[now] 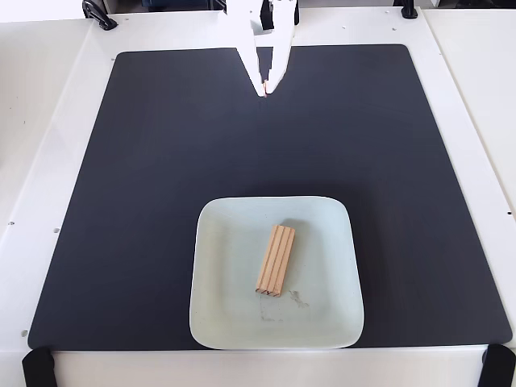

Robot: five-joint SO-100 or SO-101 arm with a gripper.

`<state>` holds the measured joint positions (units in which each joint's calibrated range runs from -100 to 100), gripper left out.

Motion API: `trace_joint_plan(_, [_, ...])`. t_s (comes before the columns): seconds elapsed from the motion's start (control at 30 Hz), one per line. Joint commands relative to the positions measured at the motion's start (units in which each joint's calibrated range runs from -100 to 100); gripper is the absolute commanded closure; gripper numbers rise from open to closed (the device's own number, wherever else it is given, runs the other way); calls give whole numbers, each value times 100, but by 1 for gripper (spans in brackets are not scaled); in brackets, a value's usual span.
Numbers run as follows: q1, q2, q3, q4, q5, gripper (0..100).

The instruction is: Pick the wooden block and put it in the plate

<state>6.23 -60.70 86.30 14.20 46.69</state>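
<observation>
Gripper (265, 89) at 12 o'clock in the fixed view, near the mat's far edge, pointing down. Fingers nearly closed, tips almost meeting, nothing held. Well apart from the plate.

Black mat (145, 177) covers most of the white table (48, 105).

Plate (234, 322) sits at 6 o'clock on the mat, near its front edge. Block (276, 260) lies flat inside the plate, about centre, long axis running roughly 12 to 6 with a slight lean toward 1 o'clock. Faint smudge (298, 302) just beside the block's near end.
</observation>
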Motion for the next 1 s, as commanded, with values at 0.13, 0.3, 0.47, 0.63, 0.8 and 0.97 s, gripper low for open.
trace_joint_plan(0.13, [-164, -2523, 1316, 900, -2, 99])
trace_joint_plan(0.3, [-164, -2998, 1325, 2208, 8, 99])
trace_joint_plan(0.47, [-164, -3523, 1325, 3710, 14, 99])
trace_joint_plan(0.63, [-164, -3786, 1316, 4974, 14, 99])
trace_joint_plan(0.8, [-153, -3786, 1316, 5867, 19, 99])
trace_joint_plan(0.97, [-164, -3769, 1307, 6441, 8, 99])
